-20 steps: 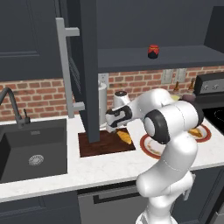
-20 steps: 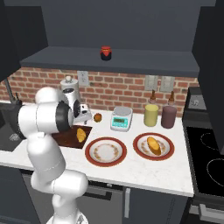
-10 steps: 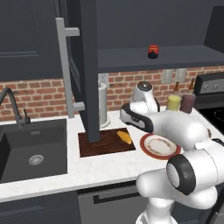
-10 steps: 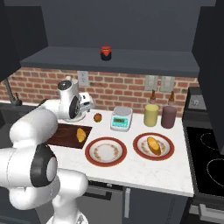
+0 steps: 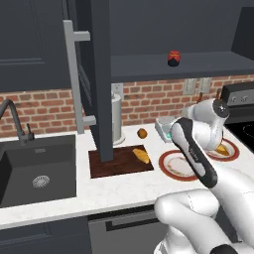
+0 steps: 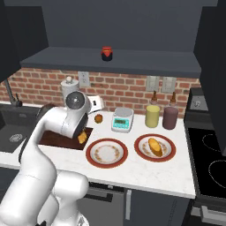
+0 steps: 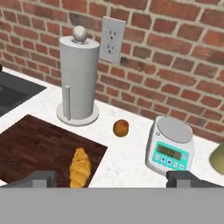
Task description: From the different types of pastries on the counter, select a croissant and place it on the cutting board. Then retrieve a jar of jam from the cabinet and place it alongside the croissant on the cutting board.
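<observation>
The croissant [image 7: 80,172] is a small curved pastry, golden yellow with orange-brown ridges across its back. It lies flat on the cutting board [image 7: 39,148], near the board's edge at 3 o'clock in the hand view. The board is a flat rectangle of dark reddish-brown wood with visible grain, resting on the white, faintly marbled counter [image 7: 127,155].

The gripper [image 7: 116,179] hangs above the counter with its jaws spread wide and nothing between them; its two dark fingertips [image 7: 42,177] stand well apart, the croissant just inside the one at 9 o'clock.

At 1 o'clock from the croissant sits a small round brown ball [image 7: 121,128], smooth and matte. At 11 o'clock stands a grey paper towel holder [image 7: 78,83], a plain cylinder with a round knob on top and a disc base. At 3 o'clock is a pale kitchen scale [image 7: 171,146] with a round platform and a green display.

The jar of jam [image 6: 106,53], squat and dark with a red top, rests on the open shelf of the cabinet [image 5: 96,79], a dark charcoal-blue box with a long grey bar handle [image 5: 74,77].
</observation>
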{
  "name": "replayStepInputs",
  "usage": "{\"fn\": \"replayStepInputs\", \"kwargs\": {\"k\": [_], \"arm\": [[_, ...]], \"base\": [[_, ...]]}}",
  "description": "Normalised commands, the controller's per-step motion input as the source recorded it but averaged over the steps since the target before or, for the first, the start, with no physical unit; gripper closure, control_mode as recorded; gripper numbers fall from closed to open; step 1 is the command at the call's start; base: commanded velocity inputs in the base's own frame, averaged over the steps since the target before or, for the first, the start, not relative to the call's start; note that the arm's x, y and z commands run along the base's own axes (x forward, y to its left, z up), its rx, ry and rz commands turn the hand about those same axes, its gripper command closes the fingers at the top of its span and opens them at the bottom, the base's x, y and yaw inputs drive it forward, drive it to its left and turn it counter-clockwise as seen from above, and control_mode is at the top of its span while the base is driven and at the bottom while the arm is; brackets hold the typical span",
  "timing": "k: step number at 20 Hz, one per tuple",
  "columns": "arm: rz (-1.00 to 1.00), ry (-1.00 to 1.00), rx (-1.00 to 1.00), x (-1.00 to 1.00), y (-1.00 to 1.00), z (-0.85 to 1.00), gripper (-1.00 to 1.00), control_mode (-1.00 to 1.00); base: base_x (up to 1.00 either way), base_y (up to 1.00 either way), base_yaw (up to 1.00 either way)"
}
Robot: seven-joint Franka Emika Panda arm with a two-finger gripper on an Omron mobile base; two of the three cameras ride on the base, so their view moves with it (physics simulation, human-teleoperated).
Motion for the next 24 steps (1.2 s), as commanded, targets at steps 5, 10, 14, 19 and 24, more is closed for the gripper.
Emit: {"fn": "replayStepInputs", "kwargs": {"k": [5,10,14,19,24], "arm": [[-0.03,-0.18,0.12,-0.73,-0.41,1.00,-1.00,-1.00],[-0.05,-0.17,0.05,-0.57,-0.30,1.00,-1.00,-1.00],[-0.04,-0.08,0.08,-0.58,-0.25,1.00,-1.00,-1.00],[0.00,0.00,0.11,-0.57,-0.34,1.00,-1.00,-1.00],[-0.01,-0.01,0.12,-0.55,-0.34,1.00,-1.00,-1.00]], "base": [[0.00,0.00,0.00],[0.00,0.00,0.00],[0.00,0.00,0.00],[0.00,0.00,0.00],[0.00,0.00,0.00]]}}
